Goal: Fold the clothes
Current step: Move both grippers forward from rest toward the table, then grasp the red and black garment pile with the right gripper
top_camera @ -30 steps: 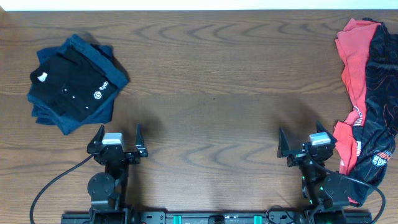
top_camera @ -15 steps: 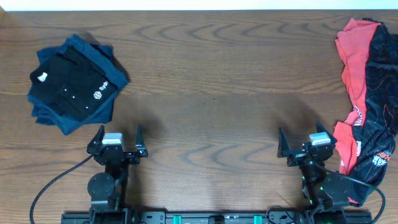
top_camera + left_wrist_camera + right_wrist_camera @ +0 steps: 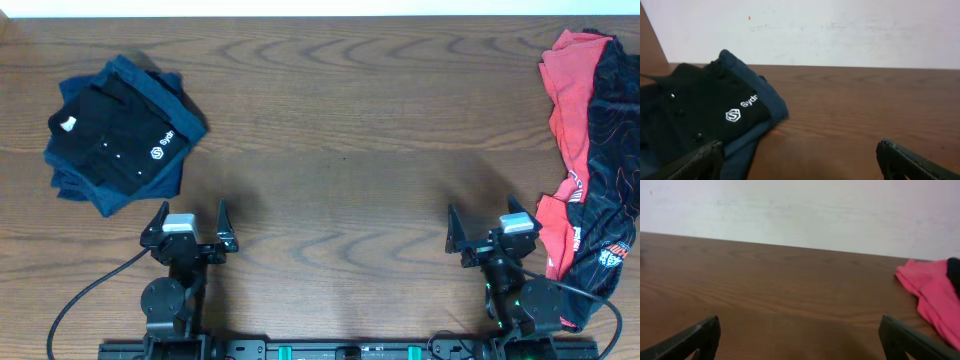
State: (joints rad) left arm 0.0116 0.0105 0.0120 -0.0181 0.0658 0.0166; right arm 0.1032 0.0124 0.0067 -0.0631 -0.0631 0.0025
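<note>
My left tool (image 3: 191, 213) sat low over the counter (image 3: 340, 150), its two fingers (image 3: 692, 162) spread wide and holding nothing. Behind it, a black cable (image 3: 75, 300) curved away from the arm's base toward the left.

Ahead of this tool and off to its left lay a folded stack. A black shirt (image 3: 105, 130) with a small white logo and lettering on the chest rested on top of a navy shirt (image 3: 175, 105), whose edges showed around it. Through the left wrist camera, the stack's near corner lay ahead of the left finger, apart from it.

My right tool (image 3: 483, 218) was also spread open and empty, with brown wood straight ahead of it. To its right, a loose, unfolded heap ran along the counter's right side. It was a red T-shirt (image 3: 565, 90) with a black jersey (image 3: 612, 150), patterned in thin red lines, draped over its outer part. The heap's near end came down just beside the tool's right finger, and from above I could not tell whether they touched.

The right wrist camera caught a fold of the red T-shirt and a bit of the black jersey ahead and to the right. A pale wall (image 3: 800, 210) stood beyond the counter's far edge.
</note>
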